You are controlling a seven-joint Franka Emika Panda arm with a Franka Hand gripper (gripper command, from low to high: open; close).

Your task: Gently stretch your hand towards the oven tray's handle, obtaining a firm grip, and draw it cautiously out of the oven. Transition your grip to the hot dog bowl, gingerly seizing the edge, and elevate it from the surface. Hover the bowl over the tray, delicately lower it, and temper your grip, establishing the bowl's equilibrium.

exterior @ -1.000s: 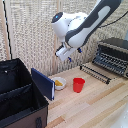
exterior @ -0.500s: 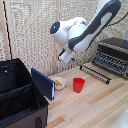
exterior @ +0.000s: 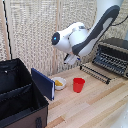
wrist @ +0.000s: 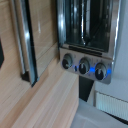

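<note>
- Currently positioned: gripper above the table, between the hot dog bowl and the oven.
- Jaw state: cannot tell. Blurred in the exterior view, absent from the wrist view.
- Located at the exterior view's right: oven, with the oven tray showing as a wire rack at its mouth. Judged at least partly drawn out. Exact travel not readable.
- Lowered in front of the oven: door flap, long bar running across the oven's mouth.
- Located below the gripper and toward the exterior view's left: hot dog bowl, resting on the table just beside the red cup and near the blue panel of the black crate.
- Deciding relation: bowl down and to the exterior view's left of the jaws, tray well apart to the right. Expect a reach rightward toward the oven tray.
- Seen through the wrist view: oven front with control knobs and rack bars behind the opening.
- Changed against the earlier frames: wrist lower, closer to the table. Bowl, cup and oven unmoved.
</note>
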